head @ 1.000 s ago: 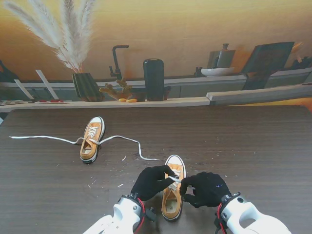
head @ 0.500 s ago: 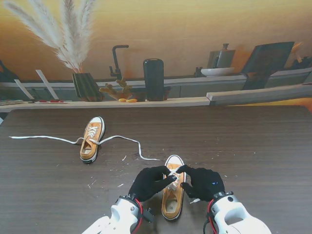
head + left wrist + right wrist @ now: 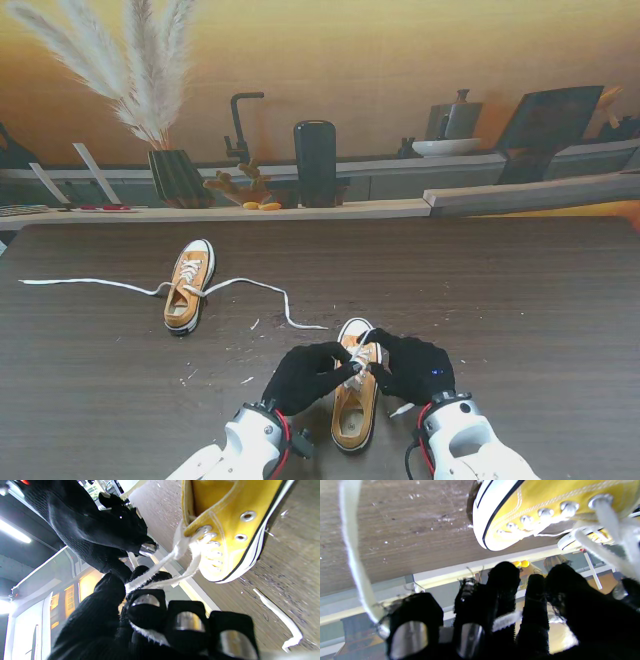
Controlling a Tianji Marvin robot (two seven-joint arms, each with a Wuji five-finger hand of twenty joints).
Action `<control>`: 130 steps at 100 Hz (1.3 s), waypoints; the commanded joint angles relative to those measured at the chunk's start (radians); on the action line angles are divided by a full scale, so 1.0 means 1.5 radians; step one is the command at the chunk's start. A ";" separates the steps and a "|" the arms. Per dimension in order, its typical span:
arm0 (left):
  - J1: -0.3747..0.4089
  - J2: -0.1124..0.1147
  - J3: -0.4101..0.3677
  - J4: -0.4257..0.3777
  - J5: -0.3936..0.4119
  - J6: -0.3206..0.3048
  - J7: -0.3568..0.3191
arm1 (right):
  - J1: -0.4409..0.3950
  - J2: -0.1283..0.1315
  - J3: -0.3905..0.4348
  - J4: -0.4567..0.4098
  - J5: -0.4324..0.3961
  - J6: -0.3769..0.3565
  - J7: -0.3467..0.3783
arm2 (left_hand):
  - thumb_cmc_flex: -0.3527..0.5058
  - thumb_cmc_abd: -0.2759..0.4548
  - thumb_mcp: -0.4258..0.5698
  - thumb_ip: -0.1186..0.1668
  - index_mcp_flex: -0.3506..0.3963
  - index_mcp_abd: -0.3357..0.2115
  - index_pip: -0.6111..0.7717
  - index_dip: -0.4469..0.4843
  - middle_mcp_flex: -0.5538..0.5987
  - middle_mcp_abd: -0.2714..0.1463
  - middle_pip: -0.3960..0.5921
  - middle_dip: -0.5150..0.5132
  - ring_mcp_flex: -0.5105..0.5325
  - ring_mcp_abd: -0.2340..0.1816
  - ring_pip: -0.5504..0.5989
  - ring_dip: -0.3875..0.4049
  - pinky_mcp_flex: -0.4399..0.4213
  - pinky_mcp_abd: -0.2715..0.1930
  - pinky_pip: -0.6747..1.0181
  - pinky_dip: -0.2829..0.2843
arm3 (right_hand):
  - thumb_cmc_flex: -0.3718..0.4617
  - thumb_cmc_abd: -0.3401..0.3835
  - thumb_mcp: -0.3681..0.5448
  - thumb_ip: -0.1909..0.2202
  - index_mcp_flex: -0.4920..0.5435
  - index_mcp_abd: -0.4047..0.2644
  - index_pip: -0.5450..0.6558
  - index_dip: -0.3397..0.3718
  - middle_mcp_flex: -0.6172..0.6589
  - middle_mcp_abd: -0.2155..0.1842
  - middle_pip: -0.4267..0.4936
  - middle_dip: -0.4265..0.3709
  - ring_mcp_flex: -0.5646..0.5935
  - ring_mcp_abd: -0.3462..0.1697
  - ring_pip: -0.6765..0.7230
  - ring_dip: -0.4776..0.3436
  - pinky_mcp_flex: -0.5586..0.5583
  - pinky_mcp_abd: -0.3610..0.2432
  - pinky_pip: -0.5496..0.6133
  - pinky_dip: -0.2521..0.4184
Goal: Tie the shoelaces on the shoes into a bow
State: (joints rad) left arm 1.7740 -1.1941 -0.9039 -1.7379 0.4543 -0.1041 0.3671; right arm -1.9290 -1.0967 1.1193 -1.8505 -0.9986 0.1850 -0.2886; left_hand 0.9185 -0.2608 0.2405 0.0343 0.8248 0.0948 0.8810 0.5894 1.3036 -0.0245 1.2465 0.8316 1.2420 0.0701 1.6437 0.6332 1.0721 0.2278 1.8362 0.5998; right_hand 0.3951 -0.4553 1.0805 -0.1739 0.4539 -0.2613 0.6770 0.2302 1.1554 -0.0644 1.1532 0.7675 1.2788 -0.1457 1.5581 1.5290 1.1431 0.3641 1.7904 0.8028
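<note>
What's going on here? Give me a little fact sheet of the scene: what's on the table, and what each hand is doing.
near shoe: yellow sneaker between the two hands, toe pointing away from me
near shoe's lace: white lace drawn from the top eyelets to the fingers
left hand: black-gloved left hand pinching the lace
right hand: right hand at the shoe's tongue, with lace across its fingers
far shoe: second yellow sneaker, farther away on the left, untied
far shoe's lace: loose ends spread out to both sides
table: dark wood table with small white specks
</note>
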 commanded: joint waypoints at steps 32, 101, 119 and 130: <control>0.017 0.007 -0.011 -0.018 -0.037 -0.031 -0.043 | 0.055 -0.032 -0.034 0.089 0.077 -0.027 -0.126 | 0.013 0.022 -0.014 -0.008 -0.003 -0.004 0.016 0.016 0.040 0.018 0.009 -0.003 0.021 -0.005 0.011 -0.009 0.007 -0.015 0.160 -0.003 | -0.057 -0.056 0.017 0.015 0.063 -0.082 0.032 0.030 0.059 0.031 0.040 0.014 0.023 -0.030 0.025 -0.001 0.010 0.023 0.044 0.008; 0.036 0.025 -0.034 -0.035 -0.097 -0.078 -0.128 | 0.085 -0.063 -0.050 0.142 0.192 -0.089 -0.180 | 0.015 0.017 -0.019 -0.006 0.003 -0.003 0.004 0.002 0.041 0.025 0.010 0.001 0.021 0.002 0.013 -0.007 0.008 -0.008 0.168 -0.001 | -0.266 -0.065 0.001 -0.027 0.237 -0.030 0.009 0.016 0.147 0.036 0.044 0.025 0.025 -0.060 0.087 -0.033 0.017 0.018 0.100 0.032; 0.051 0.031 -0.049 -0.043 -0.071 -0.081 -0.134 | 0.085 -0.066 -0.050 0.148 0.203 -0.100 -0.188 | 0.011 0.005 -0.018 0.004 0.006 -0.012 -0.011 -0.021 0.040 0.020 0.013 0.003 0.021 -0.005 0.015 -0.007 0.008 -0.013 0.167 0.000 | -0.290 0.092 -0.132 -0.013 0.252 -0.014 0.003 0.007 0.154 0.056 0.037 0.028 0.024 -0.042 0.096 -0.033 0.016 0.046 0.102 0.040; 0.059 0.032 -0.058 -0.045 -0.054 -0.079 -0.128 | 0.083 -0.067 -0.048 0.149 0.211 -0.107 -0.187 | 0.008 0.001 -0.017 0.009 0.007 -0.018 -0.021 -0.037 0.040 0.018 0.013 0.003 0.021 -0.007 0.015 -0.007 0.008 -0.017 0.166 -0.001 | -0.275 0.156 -0.244 -0.007 0.255 -0.008 0.000 0.004 0.153 0.064 0.035 0.029 0.023 -0.038 0.096 -0.033 0.016 0.056 0.099 0.045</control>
State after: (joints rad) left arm 1.8495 -1.1524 -0.9874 -1.7946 0.3638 -0.2212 0.1855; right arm -1.8044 -1.1946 1.0419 -1.6271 -0.6911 0.0291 -0.5818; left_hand 0.9185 -0.2508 0.2405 0.0343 0.7992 0.1672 0.7784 0.5354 1.3037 -0.0178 1.2466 0.8316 1.2420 0.0812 1.6423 0.6331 1.0718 0.2460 1.8368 0.5998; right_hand 0.0303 -0.2995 0.8066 -0.1941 0.8317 -0.3711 0.7038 0.2533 1.2836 -0.0789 1.1776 0.7903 1.3055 -0.1287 1.6452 1.4881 1.1427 0.4124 1.7986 0.8518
